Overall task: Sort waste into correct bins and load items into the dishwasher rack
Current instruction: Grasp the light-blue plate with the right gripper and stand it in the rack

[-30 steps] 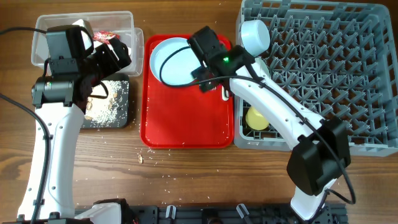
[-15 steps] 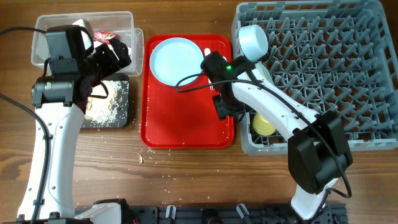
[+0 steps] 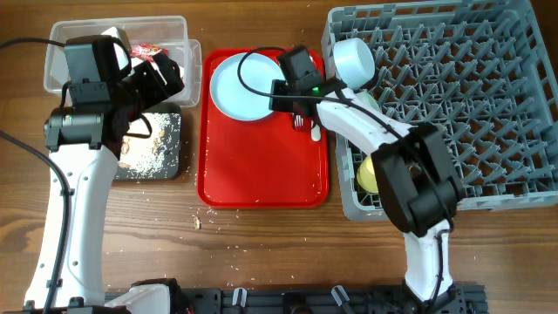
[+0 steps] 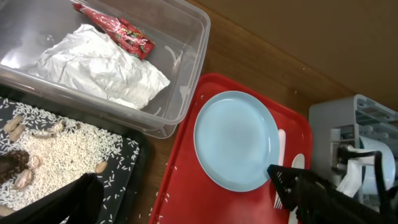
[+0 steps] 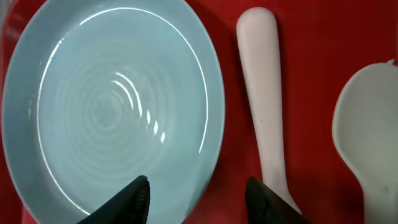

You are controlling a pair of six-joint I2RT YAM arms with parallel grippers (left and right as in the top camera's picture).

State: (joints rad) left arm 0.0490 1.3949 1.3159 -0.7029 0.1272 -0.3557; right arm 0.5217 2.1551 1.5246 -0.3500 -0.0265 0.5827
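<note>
Red tray [image 3: 261,174]: right end effector [image 5: 198,186] straddles plate [image 5: 112,106] rim.

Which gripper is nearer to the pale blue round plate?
Right. The right gripper hovers above the edge of the pale blue round plate; the left gripper is away, over the clear plastic tub and black rectangular tray.

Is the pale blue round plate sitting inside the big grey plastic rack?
No, the pale blue round plate lies on the flat red serving tray, beside the big grey plastic rack.

Bright, even light; plate [image 5: 112,106] glare
</note>
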